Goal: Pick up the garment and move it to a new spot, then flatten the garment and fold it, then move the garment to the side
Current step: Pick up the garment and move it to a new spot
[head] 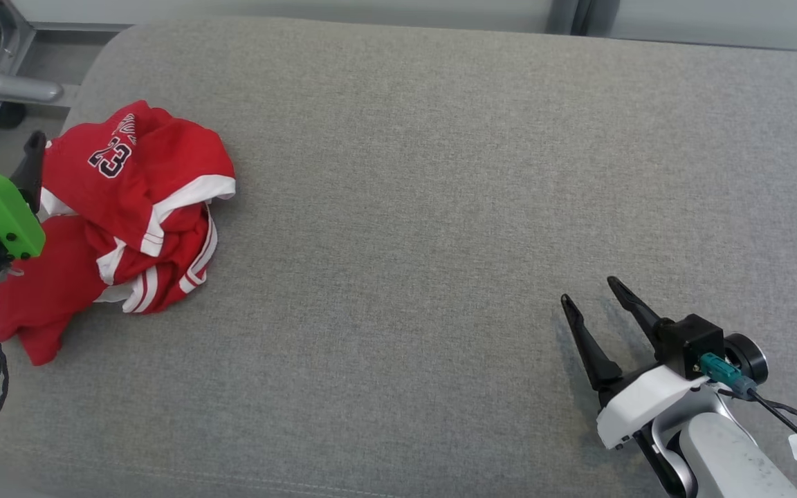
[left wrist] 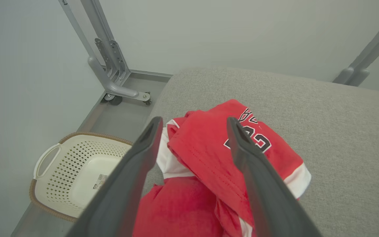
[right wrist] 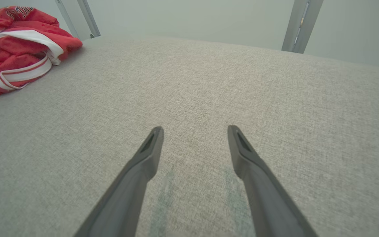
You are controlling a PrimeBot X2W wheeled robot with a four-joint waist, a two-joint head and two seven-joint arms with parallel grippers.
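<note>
Red garment (head: pixel 129 207) with white trim and a 23 on it sits crumpled near the left end of the grey fabric tabletop (head: pixel 440 173). The left pincer (left wrist: pixel 194 123) hangs right over it, fingers spread wide, gripping nothing. The right pincer (head: pixel 589 290) is well apart at the lower right, also spread and empty. A cream basket (left wrist: pixel 77 171) sits on the floor beside the tabletop.
</note>
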